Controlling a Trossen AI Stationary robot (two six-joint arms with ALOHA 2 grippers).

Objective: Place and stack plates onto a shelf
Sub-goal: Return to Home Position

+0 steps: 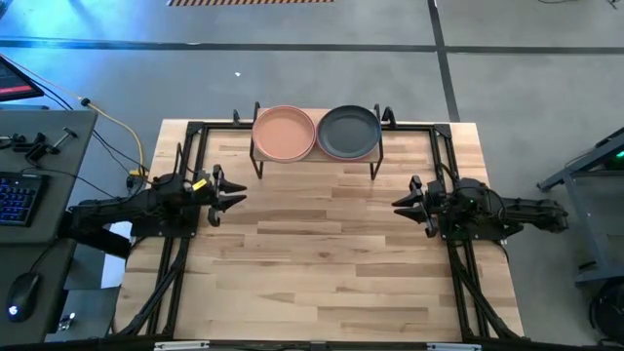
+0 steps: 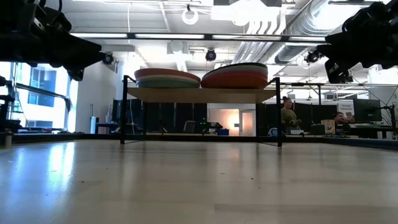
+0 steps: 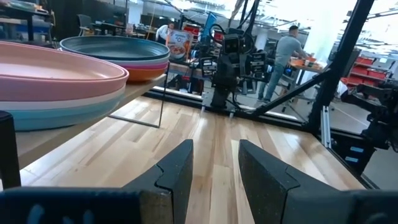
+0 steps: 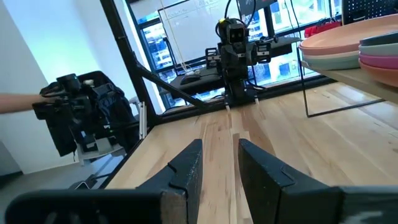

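Observation:
Two stacks of plates sit side by side on the shelf, a low light-wood riser on black legs at the table's far edge. The left stack is topped by a terracotta-pink plate, the right stack by a charcoal one. The low view shows several plates in each stack. My left gripper hovers open over the table's left side, pointing right. My right gripper hovers open over the right side, pointing left. Neither holds anything.
Bare wooden tabletop lies between the grippers and toward the near edge. Black frame rails run along the table's sides. A desk with a keyboard stands off the left. People stand in the room beyond.

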